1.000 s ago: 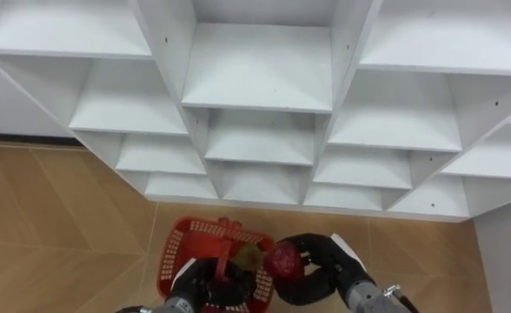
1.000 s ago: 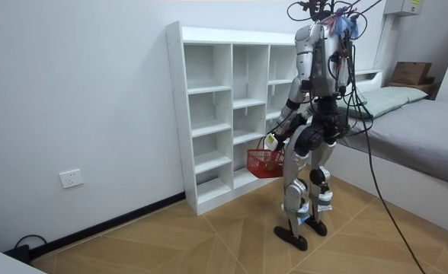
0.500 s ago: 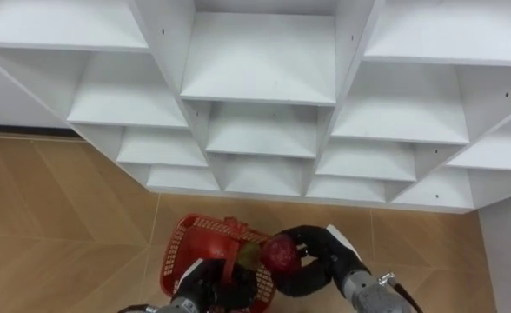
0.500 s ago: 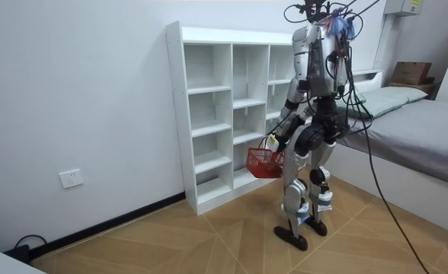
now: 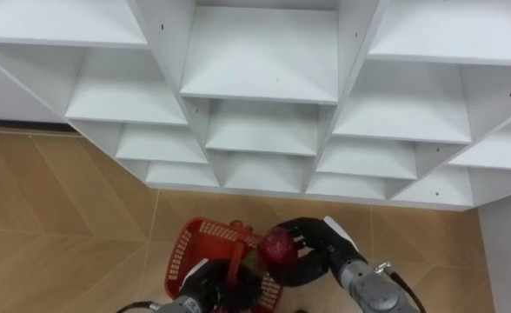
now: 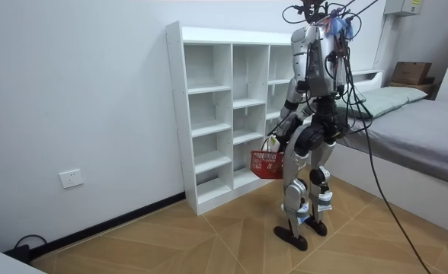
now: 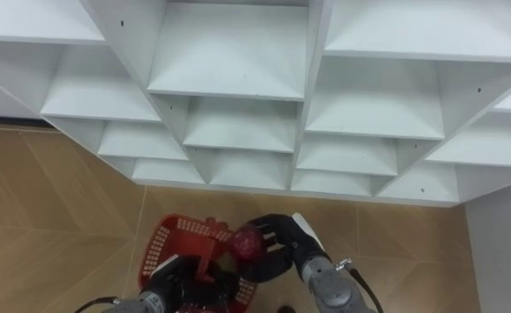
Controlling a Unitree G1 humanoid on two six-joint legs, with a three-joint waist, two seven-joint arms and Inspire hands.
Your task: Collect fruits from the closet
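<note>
I'm looking down through the head camera at the white closet (image 5: 264,87), an open shelf unit whose compartments are all standing bare from where I'm watching. In the room view the robot is standing upright on the wooden floor (image 6: 209,236), facing the closet's lower shelves, with a bed (image 6: 430,137) off to the room view's right.

The right hand (image 5: 315,258) is coming in from the lower right and is gripping a red fruit (image 5: 279,246): its dark fingers and thumb are curling round the fruit from the right and from below (round and dark red, though I'm not able to say which kind). The fruit is hanging over the right-hand rim of the red basket (image 5: 196,246), just beside the basket's upright handle (image 5: 235,259), and is not lying inside the basket.

The left hand (image 5: 205,283) is showing at the bottom edge, low and left of the fruit. Its fingers are wrapping round the base of the handle, so it is carrying the basket (in the room view the basket (image 6: 267,163) is hanging in front of the robot's thighs, clear of the floor and close to the closet's lower compartments). The basket's mesh wall is facing the closet, and its inside is mostly hidden behind the two hands, so I'm not making out what it is holding.
</note>
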